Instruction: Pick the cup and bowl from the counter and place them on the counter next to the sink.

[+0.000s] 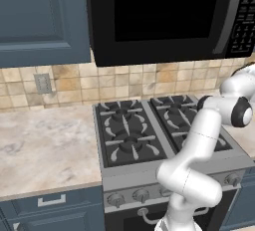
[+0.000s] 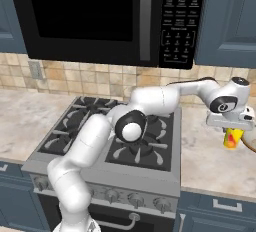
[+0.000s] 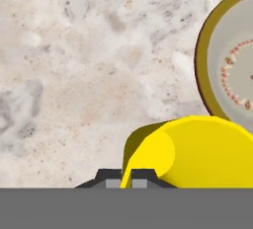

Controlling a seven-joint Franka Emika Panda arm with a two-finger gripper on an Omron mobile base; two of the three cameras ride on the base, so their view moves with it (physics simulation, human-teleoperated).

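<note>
The tool (image 3: 126, 176) is clamped on the cup (image 3: 197, 151), the bowl (image 3: 225, 70) beside it cut off.

Black stovetop (image 1: 134, 130), microwave (image 1: 164, 16) above

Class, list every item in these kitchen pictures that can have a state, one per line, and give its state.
Small yellow cup: upright, clamped on its rim, bowl beside it.
Two-finger gripper: shut on the cup; dark fingers at the cup's wall.
Shallow beige speckled bowl with tan-brown rim: upright on the counter, empty.
Black microwave: door closed.
Black stovetop: nothing on the burners.
Beige marbled counter: bears the bowl.
</note>
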